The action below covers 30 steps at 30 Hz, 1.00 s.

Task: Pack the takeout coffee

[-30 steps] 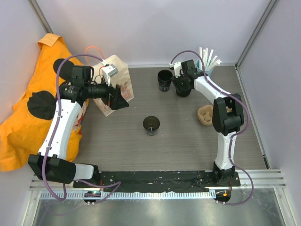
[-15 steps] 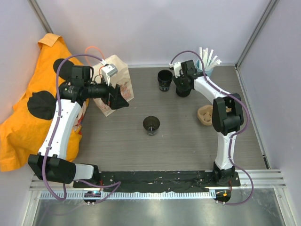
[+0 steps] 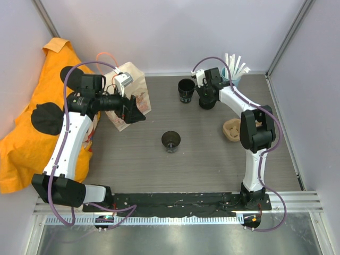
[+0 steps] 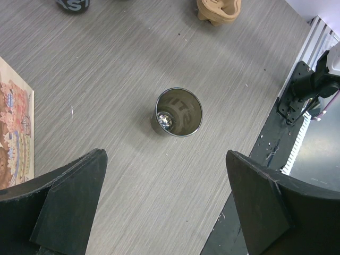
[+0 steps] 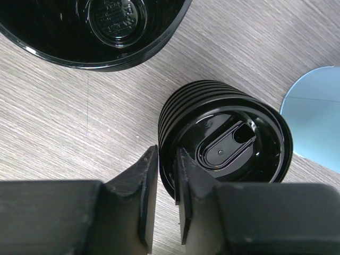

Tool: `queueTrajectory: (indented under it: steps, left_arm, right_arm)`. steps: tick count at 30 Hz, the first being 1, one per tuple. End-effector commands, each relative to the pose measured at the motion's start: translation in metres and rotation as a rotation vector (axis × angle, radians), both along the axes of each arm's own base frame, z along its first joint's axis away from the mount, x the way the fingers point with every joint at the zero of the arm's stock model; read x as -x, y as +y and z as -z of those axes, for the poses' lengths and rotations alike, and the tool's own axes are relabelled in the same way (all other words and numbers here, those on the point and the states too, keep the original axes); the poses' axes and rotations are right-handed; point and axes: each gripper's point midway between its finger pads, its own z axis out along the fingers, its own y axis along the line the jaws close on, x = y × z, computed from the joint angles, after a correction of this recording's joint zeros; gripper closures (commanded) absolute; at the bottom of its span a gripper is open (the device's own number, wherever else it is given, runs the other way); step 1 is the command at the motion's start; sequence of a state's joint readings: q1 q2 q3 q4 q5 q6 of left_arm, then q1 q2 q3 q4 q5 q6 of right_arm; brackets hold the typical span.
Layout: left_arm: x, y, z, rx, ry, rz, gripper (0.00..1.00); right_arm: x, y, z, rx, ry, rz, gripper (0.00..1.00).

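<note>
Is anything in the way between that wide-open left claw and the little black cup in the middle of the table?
Nothing visible does: only bare table lies between the left gripper and the black cup.

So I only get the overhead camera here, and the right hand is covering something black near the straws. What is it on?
Observer: Its wrist camera shows what looks like a stack of black lids, ribbed down the side.
Visitor: Has it got hold of them?
Observer: It looks so. The right hand pinches the stack's rim, one finger outside and one inside.
Visitor: And the other hand, by the bag?
Observer: The left hand is wide open and holds nothing. Its camera looks straight down into the lidless black cup standing alone mid-table.
</note>
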State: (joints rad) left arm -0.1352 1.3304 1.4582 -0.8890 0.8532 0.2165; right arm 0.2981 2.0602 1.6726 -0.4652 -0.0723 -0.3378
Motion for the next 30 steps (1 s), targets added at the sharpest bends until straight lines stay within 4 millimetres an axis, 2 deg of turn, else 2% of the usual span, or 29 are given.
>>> queueTrajectory:
  steps: [1,12,14,15,16,30]
  left_arm:
    - [-0.0024,-0.0009,-0.008,0.02,-0.034,0.006,0.0]
    - [-0.0015,-0.0005,-0.0089,0.022,-0.036,0.005,0.0]
    - [-0.0015,-0.0005,-0.0089,0.022,-0.037,0.006,0.0]
    - [-0.0015,-0.0005,-0.0089,0.022,-0.036,0.005,0.0]
    - [-0.0015,0.0,-0.0087,0.021,-0.036,0.004,0.0]
    - [-0.0023,-0.0001,-0.0094,0.025,-0.034,0.004,0.0]
  right_arm:
    - [-0.0077,0.0065,-0.0494,-0.051,-0.11,-0.003,0.77]
    - [-0.0075,0.0059,-0.0553,-0.049,-0.122,0.001,0.81]
    - [-0.0073,0.0049,-0.0533,-0.049,-0.116,-0.001,0.76]
    - [-0.0071,0.0059,-0.0525,-0.05,-0.114,-0.003,0.67]
    - [-0.0068,0.0061,-0.051,-0.049,-0.109,-0.005,0.65]
    - [-0.0064,0.0078,-0.054,-0.059,-0.112,-0.01,0.76]
